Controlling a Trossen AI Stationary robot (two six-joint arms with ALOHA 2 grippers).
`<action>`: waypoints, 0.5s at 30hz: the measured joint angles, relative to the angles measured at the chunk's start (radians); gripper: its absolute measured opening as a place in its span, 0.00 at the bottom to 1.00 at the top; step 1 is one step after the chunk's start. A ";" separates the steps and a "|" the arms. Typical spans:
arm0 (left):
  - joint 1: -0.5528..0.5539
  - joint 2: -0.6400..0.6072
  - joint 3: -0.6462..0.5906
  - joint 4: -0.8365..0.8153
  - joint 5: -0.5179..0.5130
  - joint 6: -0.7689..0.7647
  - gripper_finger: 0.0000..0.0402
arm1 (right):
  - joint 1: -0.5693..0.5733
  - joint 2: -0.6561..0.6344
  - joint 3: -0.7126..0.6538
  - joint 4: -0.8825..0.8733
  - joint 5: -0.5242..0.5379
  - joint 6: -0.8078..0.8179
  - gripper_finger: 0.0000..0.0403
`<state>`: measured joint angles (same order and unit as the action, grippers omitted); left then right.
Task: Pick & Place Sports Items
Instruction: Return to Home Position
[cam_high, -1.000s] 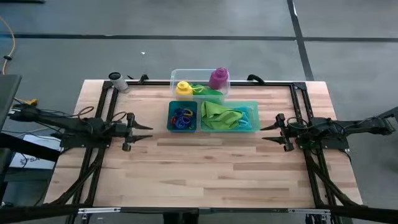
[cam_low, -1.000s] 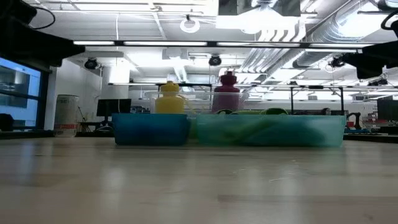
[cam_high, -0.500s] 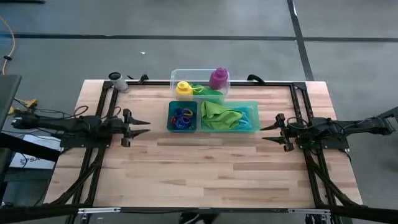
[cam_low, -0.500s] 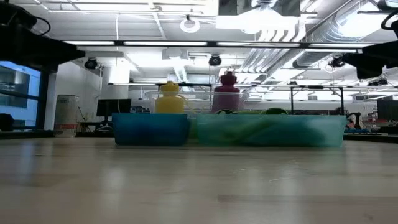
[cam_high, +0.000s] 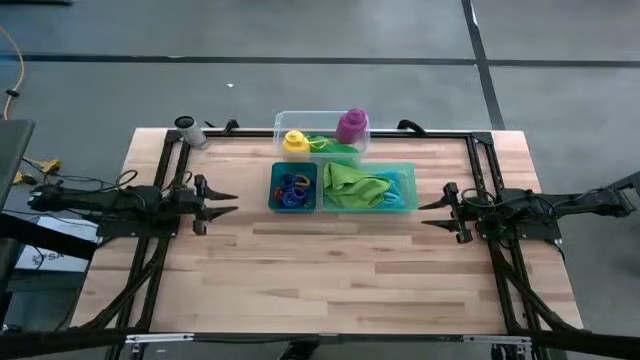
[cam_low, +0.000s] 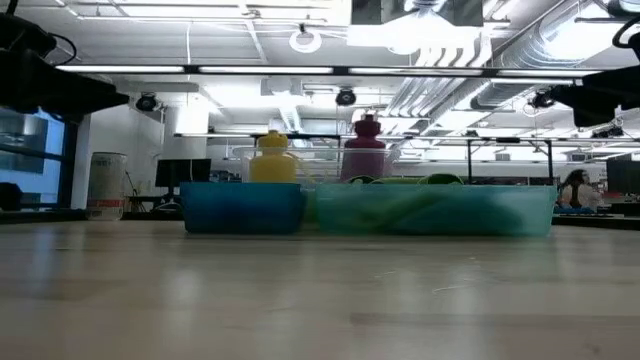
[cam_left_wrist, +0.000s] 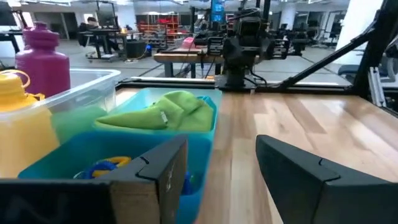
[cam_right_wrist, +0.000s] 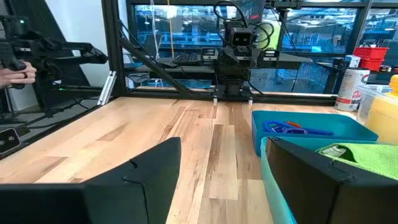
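High view, fwiw: seeing left gripper (cam_high: 232, 203) and right gripper (cam_high: 422, 215) both spread wide, empty. Expecting a floppy, light lime cloth (cam_high: 360, 185); best pinched at a raised fold.

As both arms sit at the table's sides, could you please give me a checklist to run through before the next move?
1. Fingers of the left gripper open and empty: ok.
2. Fingers of the right gripper open and empty: ok.
3. Both grippers apart from the teal tray: ok.
4. The rings in the tray's smaller compartment: ok.
5. The lime-green cloth in the tray's larger compartment: ok.
6. The yellow bottle and purple bottle upright in the clear tub: ok.
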<state>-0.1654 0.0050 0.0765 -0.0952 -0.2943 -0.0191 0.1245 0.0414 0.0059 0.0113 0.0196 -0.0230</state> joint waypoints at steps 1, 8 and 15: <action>0.000 -0.001 0.000 0.000 -0.004 0.002 0.38 | 0.000 0.000 0.000 0.000 0.000 0.000 0.47; 0.000 -0.001 0.000 -0.004 -0.053 -0.031 0.38 | 0.000 0.000 0.000 0.000 0.000 0.000 0.47; 0.000 -0.001 -0.001 -0.005 -0.053 -0.032 0.38 | 0.000 0.000 0.000 0.000 0.000 0.000 0.47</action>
<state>-0.1654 0.0036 0.0753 -0.1005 -0.3477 -0.0514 0.1246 0.0414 0.0055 0.0113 0.0196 -0.0231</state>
